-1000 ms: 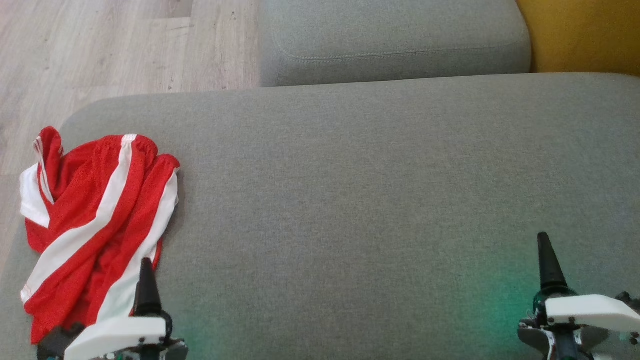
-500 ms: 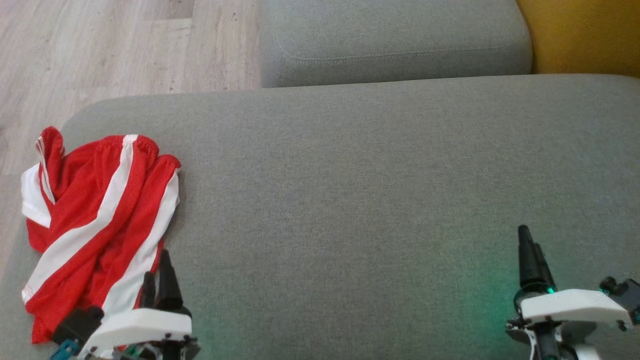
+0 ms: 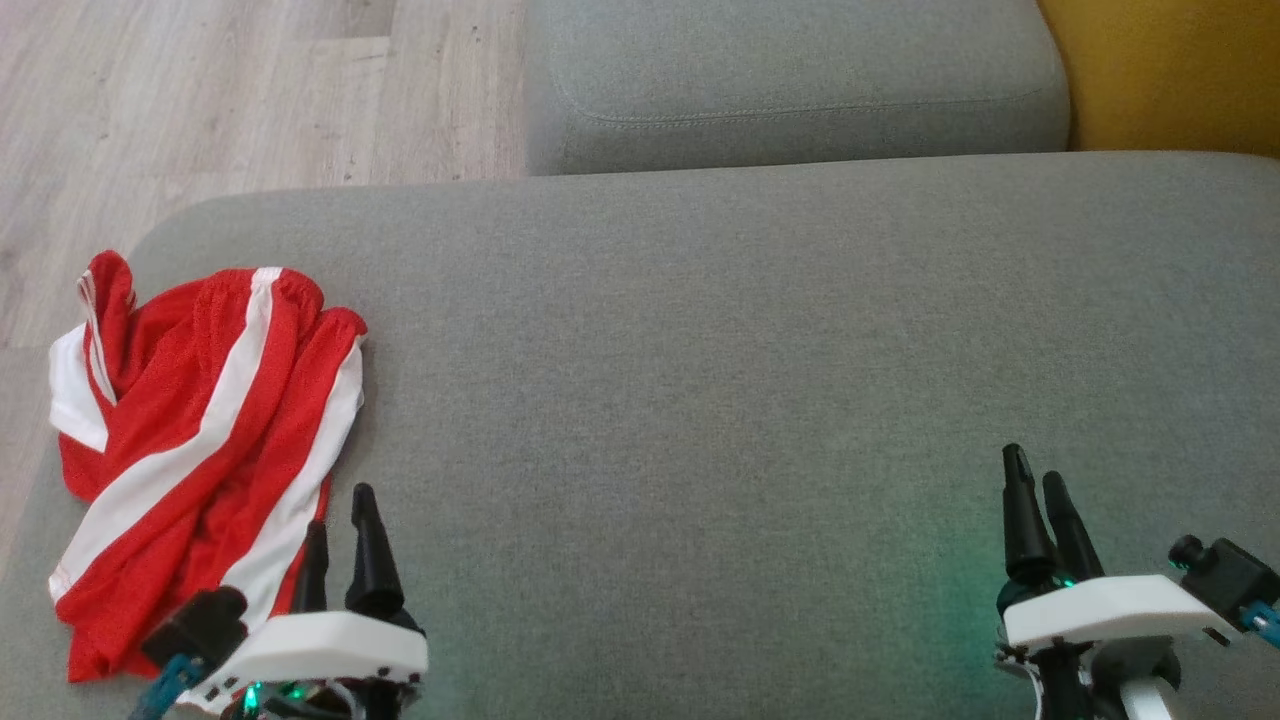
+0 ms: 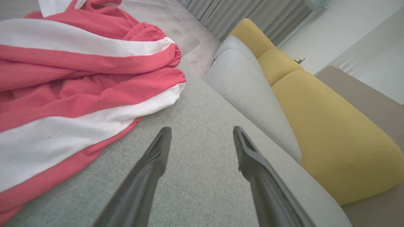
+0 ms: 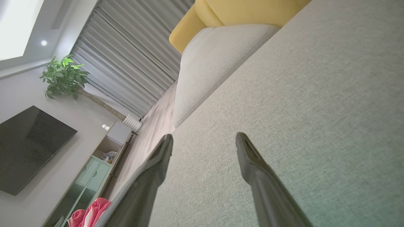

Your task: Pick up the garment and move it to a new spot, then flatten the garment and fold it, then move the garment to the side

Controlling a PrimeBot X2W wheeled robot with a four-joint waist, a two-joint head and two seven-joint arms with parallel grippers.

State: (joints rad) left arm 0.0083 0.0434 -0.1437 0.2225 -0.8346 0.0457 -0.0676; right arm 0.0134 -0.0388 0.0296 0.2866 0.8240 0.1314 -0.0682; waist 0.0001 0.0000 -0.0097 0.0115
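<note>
Red shorts [image 3: 200, 440] with broad white stripes lie crumpled at the left end of the grey sofa seat [image 3: 700, 350] — long axis running away from the robot, leaning a little right, gathered waistband at the far end. The left tool [image 3: 338, 512] hangs just beside their near right edge, fingers spread and holding nothing; the right tool [image 3: 1031, 465], spread too, sits well apart over bare fabric. Beyond the seat: a second grey cushion [image 3: 790, 80], a yellow cushion [image 3: 1160, 70], pale wood floor [image 3: 200, 100]. Further off — grey curtains [image 5: 126, 63], a leafy plant [image 5: 63, 75], a dark television [image 5: 28, 148], a pale green cabinet [image 5: 91, 176].
</note>
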